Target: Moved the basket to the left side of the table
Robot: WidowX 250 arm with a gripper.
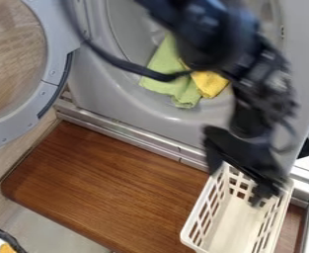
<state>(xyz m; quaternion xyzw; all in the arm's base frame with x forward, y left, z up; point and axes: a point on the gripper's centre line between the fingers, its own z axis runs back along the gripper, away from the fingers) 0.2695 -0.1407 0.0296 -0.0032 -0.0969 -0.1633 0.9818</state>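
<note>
The black gripper (246,159) hangs at the right of the view, over the back end of the white basket (191,232). Its lower part overlaps the basket's back rim and reaches down in front of the slotted inner wall. Whether it touches the basket is unclear. The basket stands upright at the right end of the brown wooden table (110,183), its long side running toward the lower edge of the view.
Behind the table stands a grey washer-like machine (163,118), its round door (48,74) swung out at the left. Green cloth (167,74) and yellow cloth (211,84) lie in its opening. A dark-rimmed object (0,239) sits at the lower left corner.
</note>
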